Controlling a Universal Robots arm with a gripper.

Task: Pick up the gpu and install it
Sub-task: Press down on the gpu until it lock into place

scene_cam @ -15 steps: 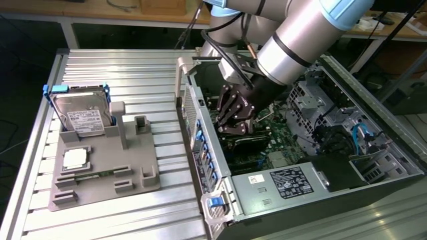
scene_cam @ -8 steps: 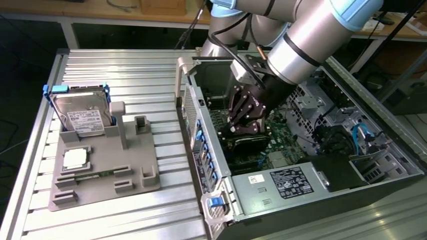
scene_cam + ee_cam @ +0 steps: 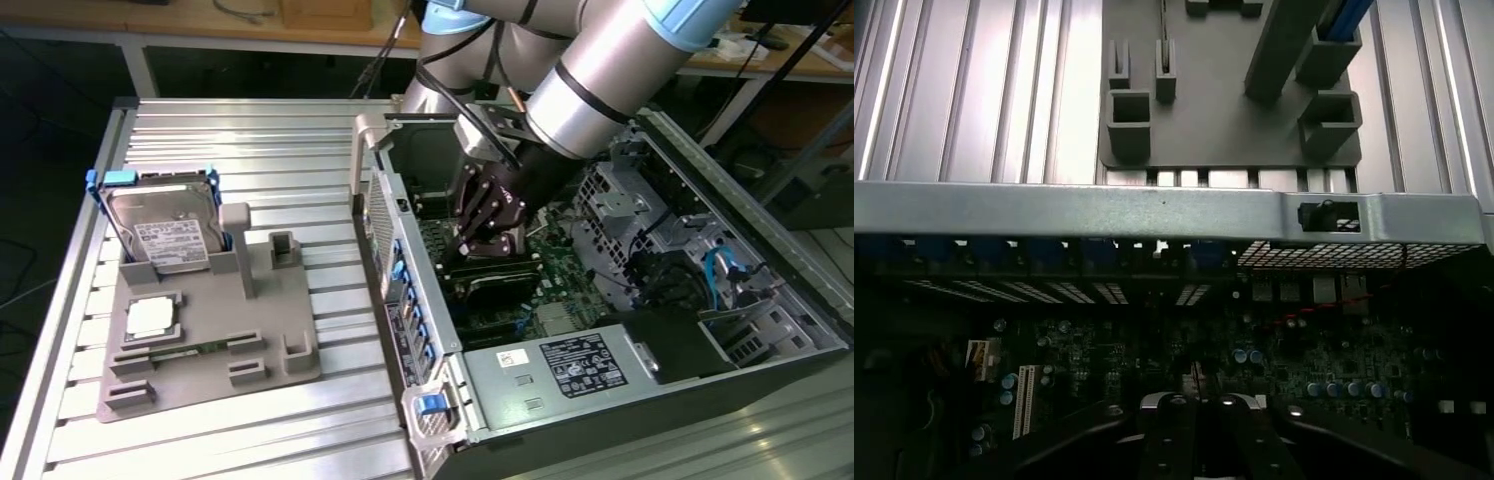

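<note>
The gpu (image 3: 491, 272) sits inside the open computer case (image 3: 747, 240), flat-side dark, just under the gripper (image 3: 483, 243). Its long axis runs roughly across the case, from the rear wall with the blue slot clips (image 3: 416, 330) toward the middle of the motherboard (image 3: 561, 285) — the end on the exterior view's left points to that wall. The gripper is closed, its fingers pressed together at the card's upper edge; whether they pinch the card itself I cannot tell. In the wrist view the dark fingers (image 3: 1199, 430) hang over the motherboard (image 3: 1154, 350) and the card is hidden below them.

Outside the case, on the ribbed aluminium table (image 3: 200, 130), the grey fixture plate (image 3: 267, 330) carries a hard drive (image 3: 167, 235) in a blue frame — well apart from the gripper.
</note>
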